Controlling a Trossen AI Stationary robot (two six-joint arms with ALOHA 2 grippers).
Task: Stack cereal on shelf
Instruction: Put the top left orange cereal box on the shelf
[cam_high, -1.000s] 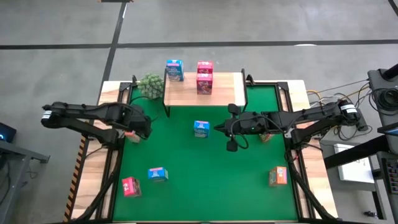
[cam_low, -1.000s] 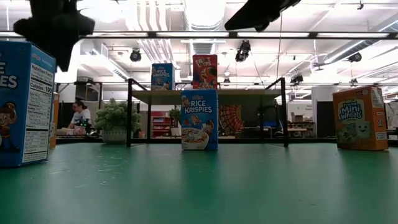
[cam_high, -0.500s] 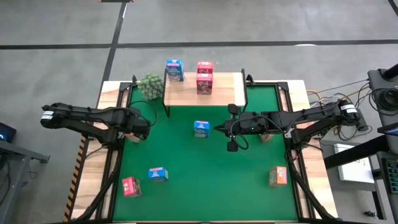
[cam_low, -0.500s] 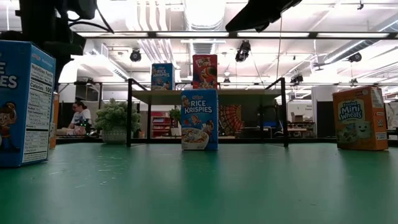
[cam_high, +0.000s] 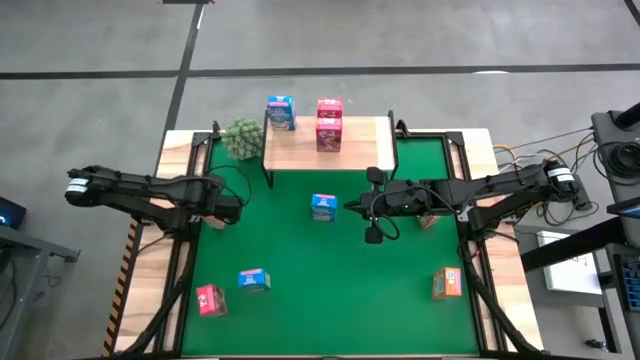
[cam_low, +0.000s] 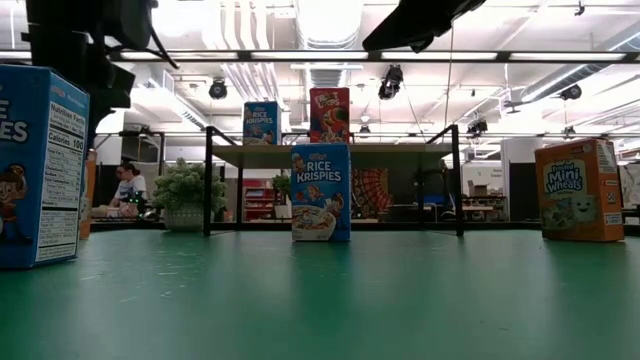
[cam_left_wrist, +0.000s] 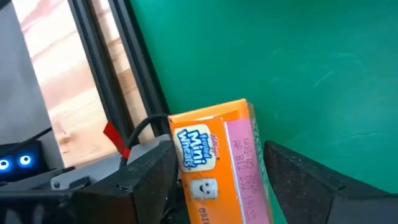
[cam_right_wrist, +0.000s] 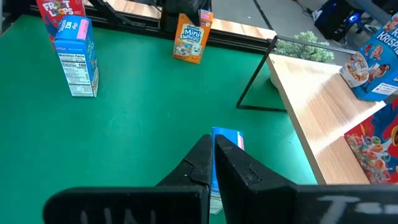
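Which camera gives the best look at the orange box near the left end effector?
The left wrist view: the orange Mini Wheats box shows large in it, between the open fingers. The right wrist view shows it small and distant; in the high view the arm mostly hides it.

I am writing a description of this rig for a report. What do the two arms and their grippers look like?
Both arms are dark, nearly black, slim and jointed, each with a white band near its outer end and thin black cables looping alongside. The left gripper has two broad, flat, matte black fingers, with a small red tab and a black cable beside them. The right gripper has two narrow black fingers tapering to their tips.
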